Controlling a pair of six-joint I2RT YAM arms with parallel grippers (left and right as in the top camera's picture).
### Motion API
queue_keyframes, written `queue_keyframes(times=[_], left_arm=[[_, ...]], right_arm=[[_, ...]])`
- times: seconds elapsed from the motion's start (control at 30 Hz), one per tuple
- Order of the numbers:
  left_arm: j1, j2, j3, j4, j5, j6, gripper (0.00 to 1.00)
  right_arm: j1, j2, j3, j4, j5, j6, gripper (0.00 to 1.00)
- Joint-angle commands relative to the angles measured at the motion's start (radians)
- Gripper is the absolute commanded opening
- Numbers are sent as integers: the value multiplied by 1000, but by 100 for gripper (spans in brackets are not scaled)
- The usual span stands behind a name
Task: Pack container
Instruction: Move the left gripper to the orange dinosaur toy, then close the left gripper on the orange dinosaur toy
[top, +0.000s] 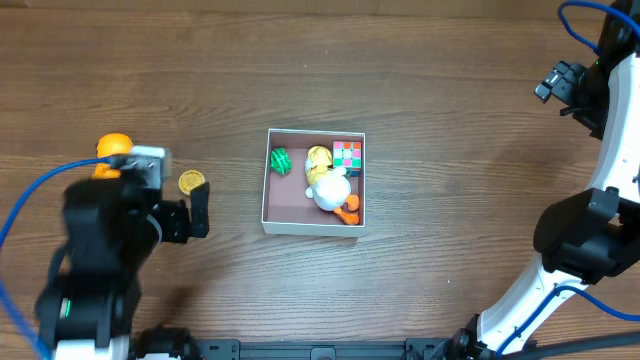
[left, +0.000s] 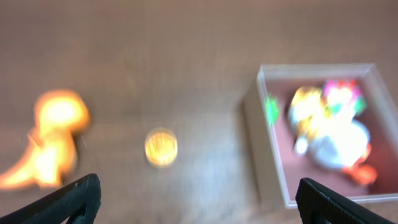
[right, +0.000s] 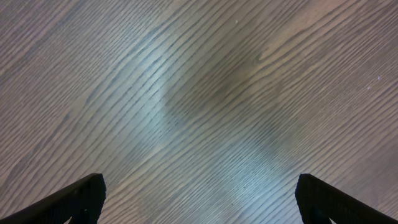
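Container (top: 288, 205) sits mid-table betw. both arms; thin white walls, dull pink-brown floor. Toys (top: 330, 180) crowd its right side, so front left floor is free, prob. for more. Empty left gripper (left: 199, 202), jaws wide apart, faces gold coin (left: 161, 147) just left of container. Empty right gripper (right: 199, 202) also spread, well right of it.

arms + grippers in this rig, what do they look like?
The left arm and right arm have black joints, white links and blue cables. A grey block sits at the left wrist. The left gripper and right gripper have plain black fingers.
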Motion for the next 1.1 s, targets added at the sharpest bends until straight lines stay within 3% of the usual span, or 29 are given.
queue_keyframes(times=[0.0,0.13,0.23,0.47,0.97,1.07], left_arm=[[12,154,99,-52,-66,-16,100],[37,337,349,-264,-269,-43,100],[83,492,552,-446,-369,89,100],[108,646,587,-419,-372,-71,100],[344,921,587,-424,-378,-32,100],[368,958,587,-389,-339,42,100]], right_arm=[[3,-17,0,5,0,-3,100],[3,-17,0,5,0,-3,100],[3,-17,0,5,-1,-4,100],[3,-17,0,5,0,-3,100],[3,-17,0,5,0,-3,100],[3,-17,0,5,0,-3,100]])
